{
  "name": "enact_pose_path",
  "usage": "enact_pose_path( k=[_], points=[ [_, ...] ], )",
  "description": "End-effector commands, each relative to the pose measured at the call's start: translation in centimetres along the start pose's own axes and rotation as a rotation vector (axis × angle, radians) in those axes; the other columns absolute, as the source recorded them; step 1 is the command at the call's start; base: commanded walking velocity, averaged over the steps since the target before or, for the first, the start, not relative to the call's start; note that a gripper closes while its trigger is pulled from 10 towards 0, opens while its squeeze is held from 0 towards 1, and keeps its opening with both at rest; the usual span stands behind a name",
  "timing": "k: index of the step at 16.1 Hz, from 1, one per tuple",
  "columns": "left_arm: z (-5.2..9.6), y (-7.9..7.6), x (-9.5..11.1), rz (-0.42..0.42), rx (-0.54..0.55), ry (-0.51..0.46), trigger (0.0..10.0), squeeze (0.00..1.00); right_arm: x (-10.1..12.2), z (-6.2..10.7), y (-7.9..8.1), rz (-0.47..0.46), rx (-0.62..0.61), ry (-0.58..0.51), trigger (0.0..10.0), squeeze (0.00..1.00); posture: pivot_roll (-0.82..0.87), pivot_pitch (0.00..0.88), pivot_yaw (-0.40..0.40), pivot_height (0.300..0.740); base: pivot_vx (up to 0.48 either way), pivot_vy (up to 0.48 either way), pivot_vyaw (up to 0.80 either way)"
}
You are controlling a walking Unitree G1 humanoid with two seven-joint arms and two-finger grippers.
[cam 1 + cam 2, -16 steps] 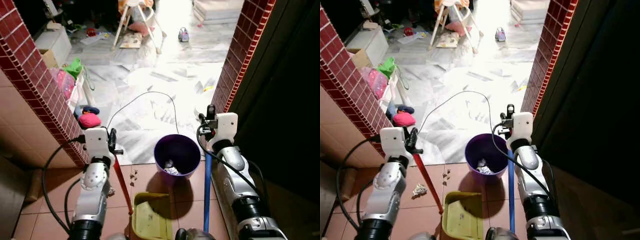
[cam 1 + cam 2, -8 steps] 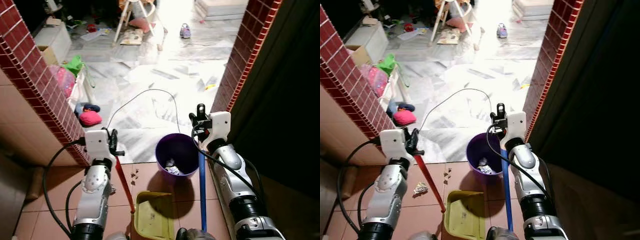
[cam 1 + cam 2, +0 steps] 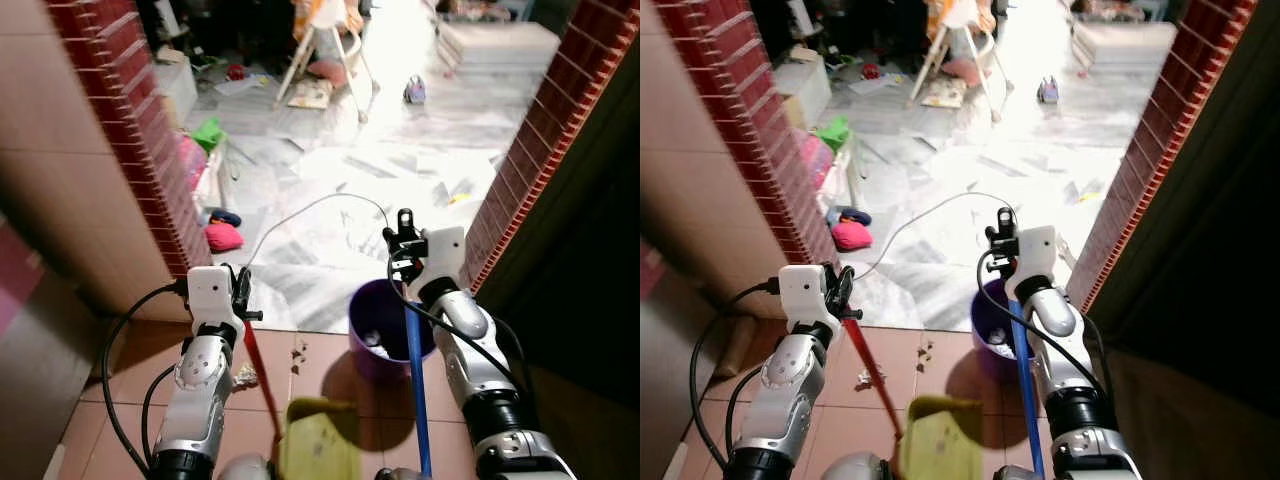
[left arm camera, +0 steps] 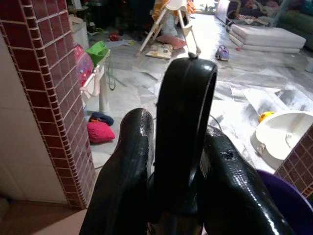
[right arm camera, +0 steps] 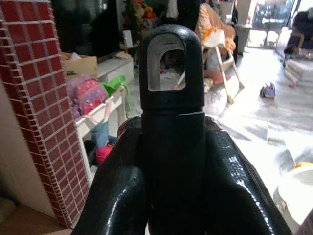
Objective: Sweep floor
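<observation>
Broom head stays cut off below my view; right gripper (image 3: 403,243) clamps the blue broom handle (image 3: 415,380), left gripper (image 3: 241,296) clamps the red dustpan handle (image 3: 262,378), debris (image 3: 297,351) lying between them.

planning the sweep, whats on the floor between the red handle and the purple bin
Small crumbs of debris on bare tile, between the red handle and the purple bin, in the left eye view.

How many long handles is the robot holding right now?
2. The red handle is in the left gripper, slanting down to the yellow dustpan; the blue handle is in the right gripper, beside the purple bucket.
</observation>
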State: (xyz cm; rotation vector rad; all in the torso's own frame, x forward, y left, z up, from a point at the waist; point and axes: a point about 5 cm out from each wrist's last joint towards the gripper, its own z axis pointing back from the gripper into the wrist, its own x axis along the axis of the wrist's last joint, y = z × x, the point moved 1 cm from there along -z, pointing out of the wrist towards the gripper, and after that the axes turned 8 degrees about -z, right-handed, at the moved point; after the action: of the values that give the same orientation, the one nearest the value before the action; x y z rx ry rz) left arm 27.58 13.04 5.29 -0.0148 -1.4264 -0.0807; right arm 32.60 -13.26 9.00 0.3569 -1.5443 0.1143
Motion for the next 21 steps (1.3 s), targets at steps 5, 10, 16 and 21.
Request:
enact_pose_path(
  k=[5,10,16,21],
  points=[
    [-0.5,-1.1,1.4,0.000,-0.040,-0.040,10.0,0.00,1.6,-0.6,0.0,-0.001,-0.038,-0.097,10.0,0.00,-0.07,0.000,0.031,0.740,0.000,0.480,0.00],
    [-0.8,-1.2,1.7,0.002,-0.042,-0.042,10.0,0.00,2.2,-0.9,-0.7,0.069,-0.070,-0.120,10.0,0.00,-0.07,0.000,0.033,0.740,0.000,0.480,0.00],
    [-0.8,-1.4,2.6,0.001,-0.072,-0.086,10.0,0.00,2.9,-1.0,-1.6,0.230,-0.144,-0.150,10.0,0.00,-0.06,0.000,0.030,0.740,0.000,0.320,-0.11],
    [-0.9,-1.3,2.9,-0.005,-0.069,-0.095,10.0,0.00,6.7,-1.1,-3.3,0.369,-0.240,-0.303,10.0,0.00,-0.07,0.000,0.032,0.740,0.000,0.000,-0.14]
  ],
)
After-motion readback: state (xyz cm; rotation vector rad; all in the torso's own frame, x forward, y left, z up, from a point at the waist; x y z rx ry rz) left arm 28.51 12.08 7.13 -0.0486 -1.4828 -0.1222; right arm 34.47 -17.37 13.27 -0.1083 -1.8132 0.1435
